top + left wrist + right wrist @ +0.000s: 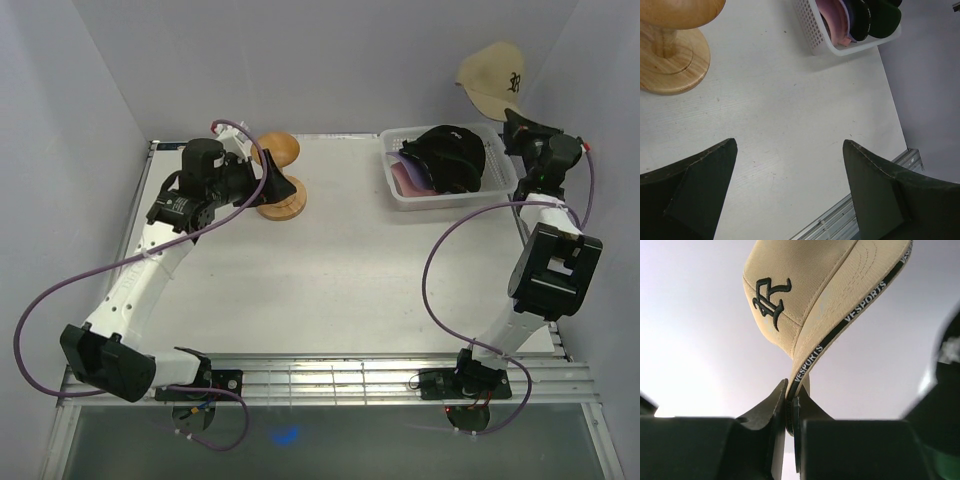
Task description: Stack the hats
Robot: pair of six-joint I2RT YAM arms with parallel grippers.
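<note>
The bench carries a basket with a black cap on top. Raised near its right end hangs the tan cap, probably light and floppy. The right tool is clenched on its banded rim, likely the firmest hold; the left tool gapes empty.

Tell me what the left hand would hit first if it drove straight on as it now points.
Most likely the bare table: the open left hand tilts down at it, with the wooden stand off to one side and the basket farther ahead. Depth is unclear.
</note>
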